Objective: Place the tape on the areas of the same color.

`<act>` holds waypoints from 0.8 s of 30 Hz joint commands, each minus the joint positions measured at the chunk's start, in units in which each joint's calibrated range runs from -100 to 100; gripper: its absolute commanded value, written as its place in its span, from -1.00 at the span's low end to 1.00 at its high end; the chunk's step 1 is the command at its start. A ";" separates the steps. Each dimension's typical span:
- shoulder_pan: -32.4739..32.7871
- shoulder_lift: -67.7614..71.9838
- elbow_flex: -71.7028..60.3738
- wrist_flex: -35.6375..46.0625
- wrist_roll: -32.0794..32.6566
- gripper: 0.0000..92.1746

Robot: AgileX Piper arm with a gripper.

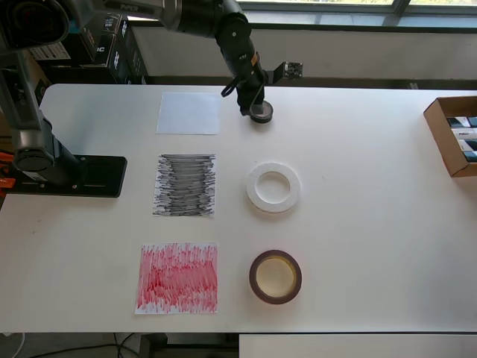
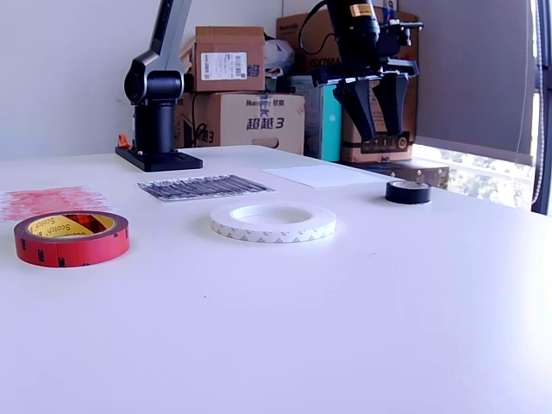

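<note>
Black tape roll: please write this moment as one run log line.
gripper: open, above black tape roll | roll: on table, not grasped | black sheet: bare

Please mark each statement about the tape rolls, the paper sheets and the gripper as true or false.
1. The black tape lies on the black sheet. False: it lies on the bare table.
2. The gripper is open above the black tape. True.
3. The white tape lies flat beside the black sheet. True.
4. The red tape lies on the red sheet. False: it lies beside it, apart.
</note>
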 commanded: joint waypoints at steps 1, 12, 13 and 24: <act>0.46 1.25 -0.26 -0.31 1.17 0.05; 0.46 5.83 -1.26 -0.31 1.58 0.05; 0.46 5.92 -1.26 -0.39 1.99 0.05; 0.30 9.48 -4.99 0.12 3.30 0.05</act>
